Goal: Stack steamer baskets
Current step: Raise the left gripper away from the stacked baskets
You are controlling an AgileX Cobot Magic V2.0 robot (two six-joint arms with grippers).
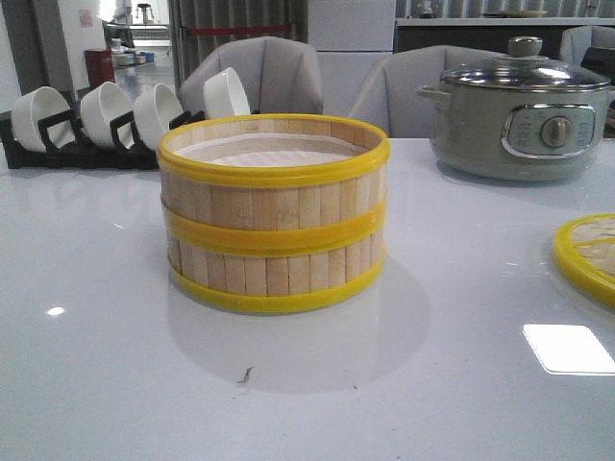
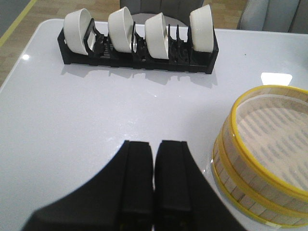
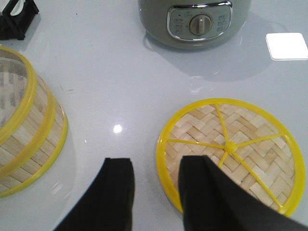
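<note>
Two steamer baskets (image 1: 274, 216) of light-wood slats with yellow rims stand stacked in the middle of the white table. They also show in the left wrist view (image 2: 263, 154) and the right wrist view (image 3: 24, 130). The woven-bamboo lid (image 3: 232, 151) with a yellow rim lies flat on the table, at the right edge of the front view (image 1: 588, 254). My left gripper (image 2: 154, 147) is shut and empty, above the table beside the stack. My right gripper (image 3: 156, 166) is open, its jaws straddling the lid's near rim from above. Neither gripper shows in the front view.
A grey electric pot (image 1: 521, 115) with a glass lid stands at the back right, behind the bamboo lid (image 3: 195, 21). A black rack holding several white bowls (image 1: 106, 120) stands at the back left (image 2: 139, 41). Grey chairs stand behind the table.
</note>
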